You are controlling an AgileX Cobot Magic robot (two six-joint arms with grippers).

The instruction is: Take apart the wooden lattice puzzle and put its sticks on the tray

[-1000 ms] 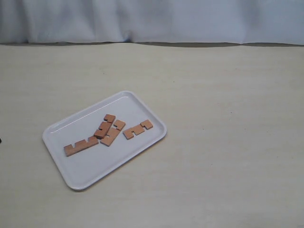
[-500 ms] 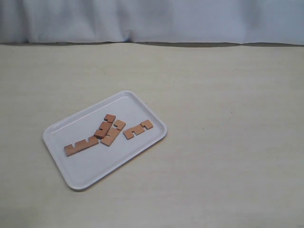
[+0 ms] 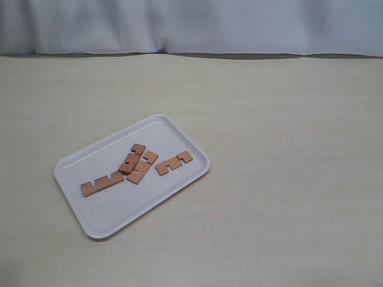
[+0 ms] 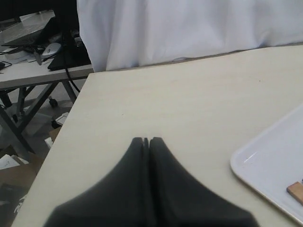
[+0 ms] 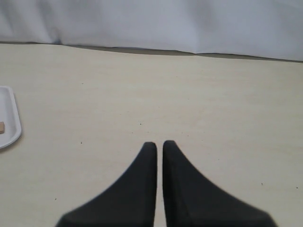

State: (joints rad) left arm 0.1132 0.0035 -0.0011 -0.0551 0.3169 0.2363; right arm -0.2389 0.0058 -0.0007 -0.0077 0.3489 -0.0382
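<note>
The white tray (image 3: pixel 114 210) lies left of centre on the table. Four reddish-brown notched sticks lie loose on it: a long one (image 3: pixel 102 184) at the left, two touching side by side (image 3: pixel 137 163) in the middle, and one (image 3: pixel 174 162) at the right. No crossed lattice puzzle shows anywhere. Neither arm appears in the exterior view. My left gripper (image 4: pixel 147 140) is shut and empty over bare table, with a tray corner (image 4: pixel 272 163) and a stick end (image 4: pixel 296 191) off to one side. My right gripper (image 5: pixel 159 144) is shut with nothing in it, well apart from the tray edge (image 5: pixel 8 120).
A white cloth backdrop (image 3: pixel 191 24) hangs along the table's far edge. In the left wrist view the table's side edge (image 4: pixel 71 123) drops off toward a desk and cables (image 4: pixel 42 52) beyond.
A small dark tip at the exterior view's left edge one second ago is gone. The tray and sticks have not moved.
</note>
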